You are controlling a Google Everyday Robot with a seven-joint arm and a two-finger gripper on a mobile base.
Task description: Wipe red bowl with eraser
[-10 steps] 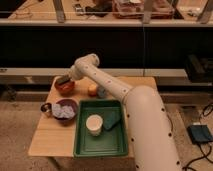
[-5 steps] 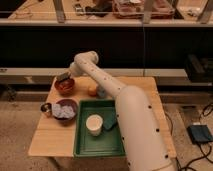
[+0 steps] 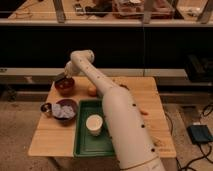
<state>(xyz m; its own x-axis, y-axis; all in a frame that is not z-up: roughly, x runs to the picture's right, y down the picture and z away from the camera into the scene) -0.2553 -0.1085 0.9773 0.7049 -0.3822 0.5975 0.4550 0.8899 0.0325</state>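
1. Up at the far-left part of the table, the gripper (image 3: pixel 62 78) hangs over the back rim of the red bowl (image 3: pixel 65 86), at the end of the long white arm (image 3: pixel 115 115). The claw is closed.
2. Right at the claw's tip sits a small grey block, the eraser (image 3: pixel 60 76). It is tilted and lies at the bowl's rear-left edge. I cannot tell whether it touches the bowl.
3. The red bowl stands upright on the wooden table (image 3: pixel 150 100), near the far-left corner, and its inside is darker than its rim.
4. Just to the right of the bowl lies a small orange round thing (image 3: pixel 92 90), close against the arm.
5. Nearer the camera, a dark purple bowl (image 3: pixel 65 110) holds a pale grey-blue cloth (image 3: pixel 62 111). A tiny metal cup (image 3: pixel 46 108) stands just beside its left edge.
6. A green tray (image 3: pixel 82 142) lies to the right of the purple bowl, and an upright white cup (image 3: pixel 94 124) stands in it.
7. The arm crosses above the tray's right side, from the near right to the far left.
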